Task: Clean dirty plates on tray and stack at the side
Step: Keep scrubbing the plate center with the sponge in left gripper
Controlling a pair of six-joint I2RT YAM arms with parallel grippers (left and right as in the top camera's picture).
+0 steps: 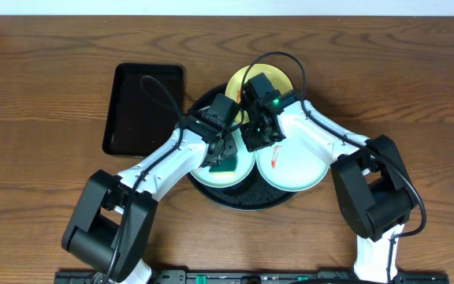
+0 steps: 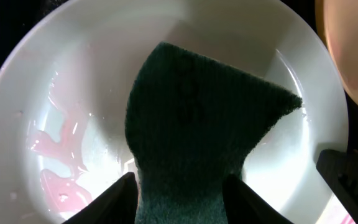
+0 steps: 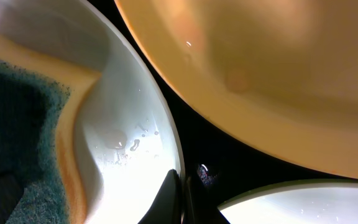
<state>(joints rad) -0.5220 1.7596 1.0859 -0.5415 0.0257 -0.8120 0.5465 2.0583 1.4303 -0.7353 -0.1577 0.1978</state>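
Three plates lie on the round black tray (image 1: 243, 200): a yellow one (image 1: 268, 76) at the back, a pale one (image 1: 225, 178) at the left and a pale one (image 1: 299, 167) with a red smear at the right. My left gripper (image 2: 179, 182) reaches down into the left pale plate (image 2: 73, 68), closing on the teal sponge (image 2: 191, 118), which rests flat on the plate beside a pink smear (image 2: 61, 149). My right gripper (image 3: 184, 186) is shut on that same plate's rim (image 3: 166, 134), between the yellow plate (image 3: 260, 62) and the other pale plate (image 3: 303, 205).
A smaller rectangular black tray (image 1: 143, 106) sits on the wooden table to the left of the round tray. Both arms cross over the round tray's middle. Bare wood surrounds the two trays.
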